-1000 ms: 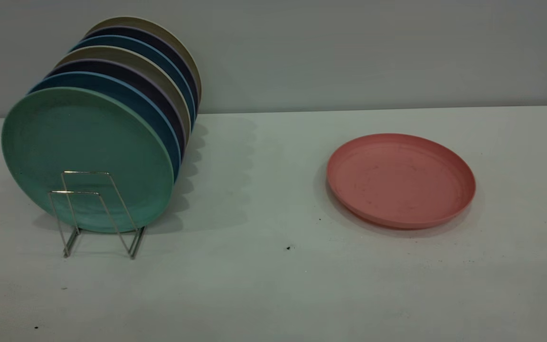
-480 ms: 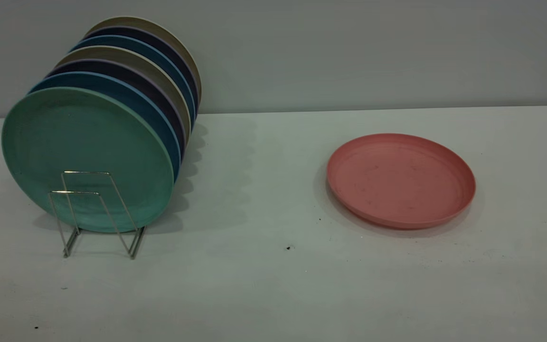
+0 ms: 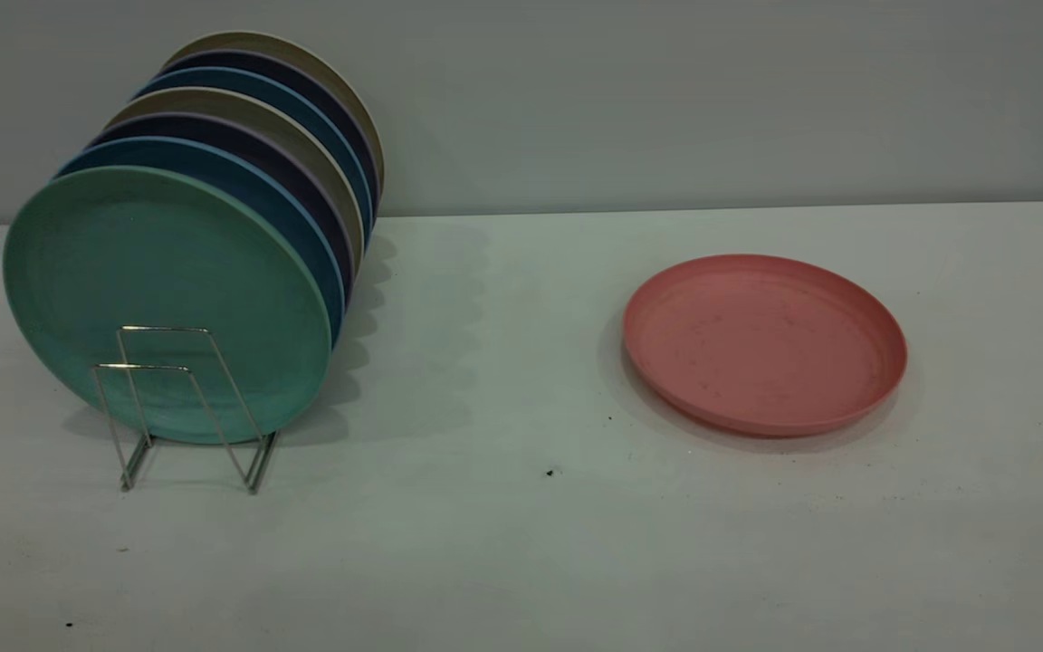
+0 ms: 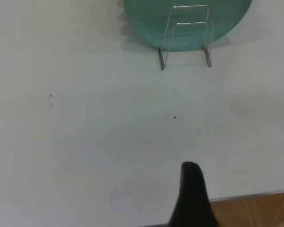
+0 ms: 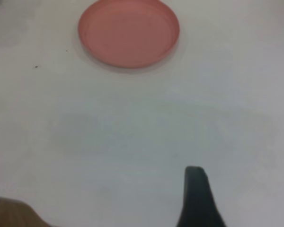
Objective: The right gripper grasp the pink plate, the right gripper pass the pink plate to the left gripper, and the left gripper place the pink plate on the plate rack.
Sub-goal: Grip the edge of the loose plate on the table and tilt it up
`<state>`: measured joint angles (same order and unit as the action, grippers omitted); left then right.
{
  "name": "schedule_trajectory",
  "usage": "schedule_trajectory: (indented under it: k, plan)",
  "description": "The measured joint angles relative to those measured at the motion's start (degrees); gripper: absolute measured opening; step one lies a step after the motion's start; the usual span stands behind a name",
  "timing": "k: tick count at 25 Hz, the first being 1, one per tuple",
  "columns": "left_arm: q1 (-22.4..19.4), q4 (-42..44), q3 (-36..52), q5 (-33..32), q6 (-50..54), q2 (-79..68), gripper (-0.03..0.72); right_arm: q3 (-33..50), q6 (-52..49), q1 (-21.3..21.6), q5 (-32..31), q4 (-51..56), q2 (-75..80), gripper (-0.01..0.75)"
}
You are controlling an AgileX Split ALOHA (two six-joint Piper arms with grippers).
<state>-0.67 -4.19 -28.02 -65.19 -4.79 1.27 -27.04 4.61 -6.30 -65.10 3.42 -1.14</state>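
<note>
The pink plate [image 3: 764,342] lies flat on the white table, right of centre, with nothing touching it. The plate rack [image 3: 179,398] stands at the left; its two front wire loops are bare. Neither arm appears in the exterior view. In the left wrist view only a black tip of the left gripper [image 4: 191,189] shows, high over the table near its edge, well short of the plate rack [image 4: 186,35]. In the right wrist view a black tip of the right gripper [image 5: 197,189] shows, far from the pink plate [image 5: 128,32].
Several plates stand upright in the rack, a teal-green plate [image 3: 159,290] at the front, blue, dark and beige ones behind it. A grey wall runs behind the table. The table edge [image 4: 255,194] and a wooden floor lie beside the left gripper.
</note>
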Motion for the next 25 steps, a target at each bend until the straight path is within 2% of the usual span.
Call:
schedule_trajectory:
  k: [11, 17, 20, 25]
  plan:
    - [0.0, 0.0, 0.1, 0.0, 0.1, 0.0, 0.578, 0.0, -0.1, 0.0, 0.0, 0.1, 0.0, 0.511]
    - [0.0, 1.1, -2.4, 1.7, 5.8, -1.7, 0.578, -2.7, -1.3, 0.0, 2.1, 0.0, 1.7, 0.511]
    - [0.0, 1.6, -6.3, 3.3, 5.9, -8.2, 0.579, -5.9, -1.3, 0.0, 6.2, -0.1, 8.6, 0.511]
    - [0.0, 1.7, -13.6, 8.2, -2.1, -27.0, 0.594, -9.8, -1.3, 0.0, 11.5, 3.0, 26.8, 0.513]
